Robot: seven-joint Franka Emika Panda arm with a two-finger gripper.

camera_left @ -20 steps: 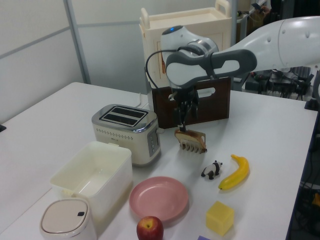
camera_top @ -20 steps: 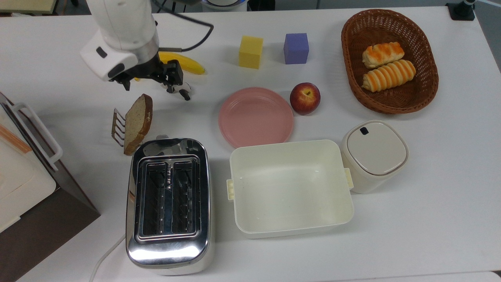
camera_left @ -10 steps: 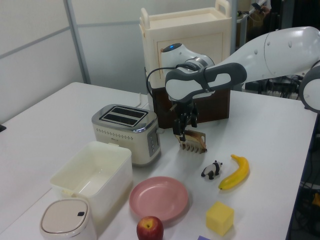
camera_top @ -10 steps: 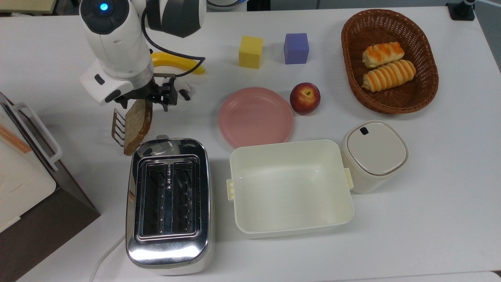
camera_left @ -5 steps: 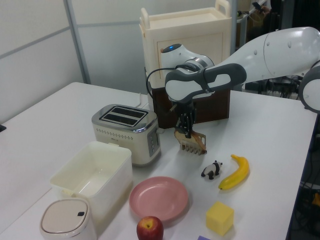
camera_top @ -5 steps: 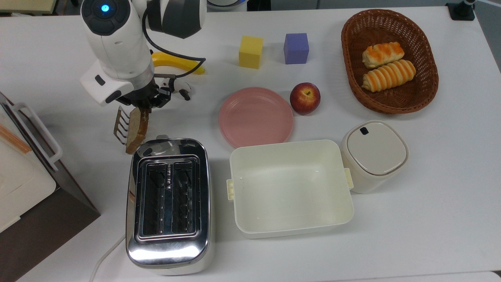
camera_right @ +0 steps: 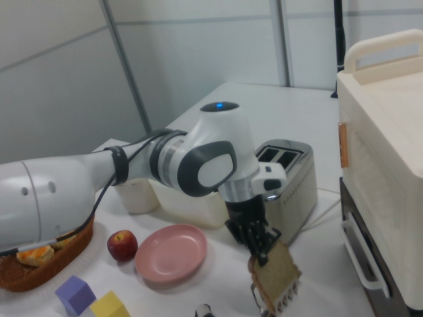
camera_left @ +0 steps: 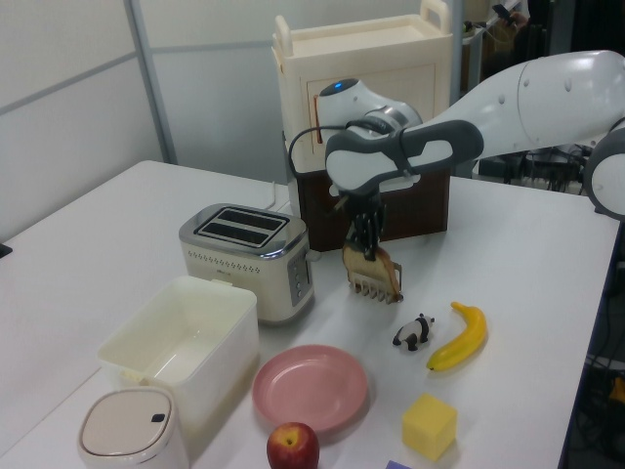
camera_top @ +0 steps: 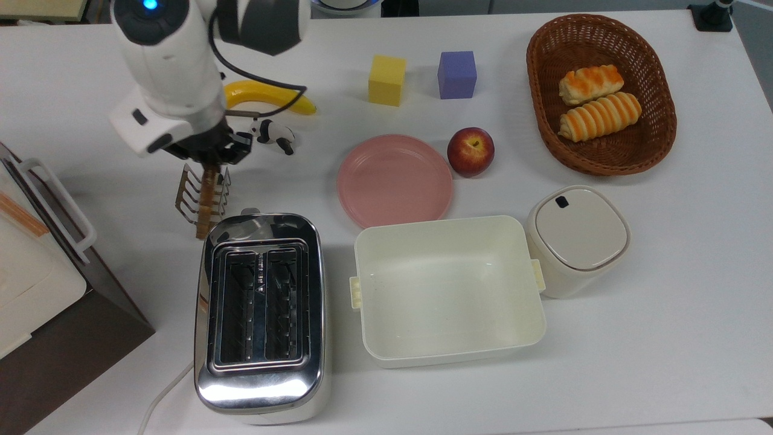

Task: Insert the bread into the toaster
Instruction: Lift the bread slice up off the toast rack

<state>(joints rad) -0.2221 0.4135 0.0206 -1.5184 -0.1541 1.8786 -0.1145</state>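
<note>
The gripper (camera_top: 208, 162) has closed on the top edge of the bread (camera_top: 207, 199), which a second ago leaned flat-faced against the wire rack (camera_top: 188, 192). In the top view the slice now shows edge-on, stood upright between the rack's prongs, so the grasp has pulled it off its lean. The right view shows the fingers (camera_right: 263, 246) pinching the crust. The bread seems still seated in the rack, though whether it has lifted clear is hard to tell. It sits just beside the toaster (camera_top: 261, 311), whose slots are empty: lifting and carrying remain.
</note>
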